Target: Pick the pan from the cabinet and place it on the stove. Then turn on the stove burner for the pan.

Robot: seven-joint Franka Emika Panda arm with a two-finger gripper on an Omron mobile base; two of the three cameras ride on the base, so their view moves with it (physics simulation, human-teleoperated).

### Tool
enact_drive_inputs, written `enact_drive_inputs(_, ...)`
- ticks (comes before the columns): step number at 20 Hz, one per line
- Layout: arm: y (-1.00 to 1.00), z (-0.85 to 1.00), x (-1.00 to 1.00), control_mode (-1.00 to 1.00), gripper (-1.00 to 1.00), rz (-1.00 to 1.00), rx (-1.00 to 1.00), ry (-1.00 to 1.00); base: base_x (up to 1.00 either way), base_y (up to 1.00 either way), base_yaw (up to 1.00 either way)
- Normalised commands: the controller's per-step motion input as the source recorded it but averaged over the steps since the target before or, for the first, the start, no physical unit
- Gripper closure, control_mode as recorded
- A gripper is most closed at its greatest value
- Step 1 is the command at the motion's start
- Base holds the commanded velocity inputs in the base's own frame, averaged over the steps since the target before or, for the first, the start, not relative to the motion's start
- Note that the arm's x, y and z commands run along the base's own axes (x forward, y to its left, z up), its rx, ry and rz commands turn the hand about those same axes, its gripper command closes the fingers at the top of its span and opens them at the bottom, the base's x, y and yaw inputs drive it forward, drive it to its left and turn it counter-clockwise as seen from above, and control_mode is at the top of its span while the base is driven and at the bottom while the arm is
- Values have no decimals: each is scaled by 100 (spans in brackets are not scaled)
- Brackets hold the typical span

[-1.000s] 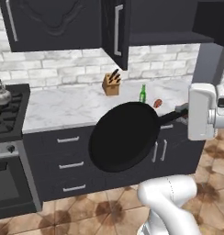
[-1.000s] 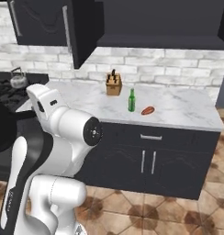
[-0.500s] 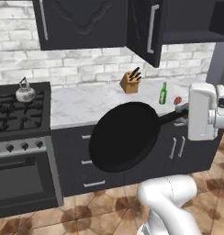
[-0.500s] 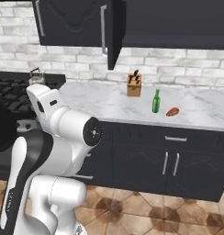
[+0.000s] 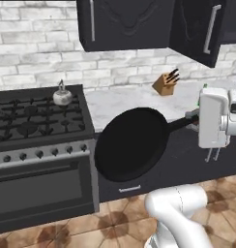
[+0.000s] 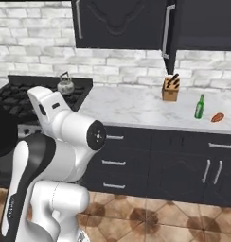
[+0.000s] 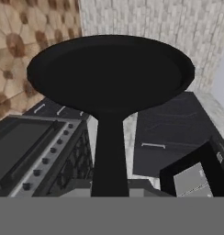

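The black pan (image 5: 132, 144) hangs in the air in front of the counter, tipped on its side with its inside facing the left base view. My gripper (image 5: 191, 117) is shut on the end of its long handle (image 7: 109, 156). In the hand view the pan (image 7: 111, 73) stretches away from the hand. The stove (image 5: 37, 116) stands to the pan's left, with a row of knobs (image 5: 42, 153) along its front. The cabinet (image 5: 125, 24) hangs above the counter with its right door (image 5: 197, 29) swung open. The pan's edge (image 6: 4, 137) shows at the far left of the right base view.
A small silver kettle (image 5: 62, 95) sits on the stove's back right burner. On the marble counter (image 6: 136, 106) stand a knife block (image 6: 170, 89), a green bottle (image 6: 199, 107) and a small red item (image 6: 217, 117). Dark drawer units run under the counter.
The whole scene has slid to the right in both base views as the base drove left, bringing the stove into fuller view. The pan stays held the same way in my gripper.
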Motion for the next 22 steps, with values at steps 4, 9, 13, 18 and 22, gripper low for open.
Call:
enact_drive_inputs(4,0,0,0,100,100,0,0,0,43,89,-8)
enact_drive_inputs(9,0,0,0,100,100,0,0,0,55,54,-4)
enact_drive_inputs(13,0,0,0,100,100,0,0,0,55,33,-1)
enact_drive_inputs(18,0,0,0,100,100,0,0,0,53,1,0)
enact_drive_inputs(22,0,0,0,100,100,0,0,0,47,0,0)
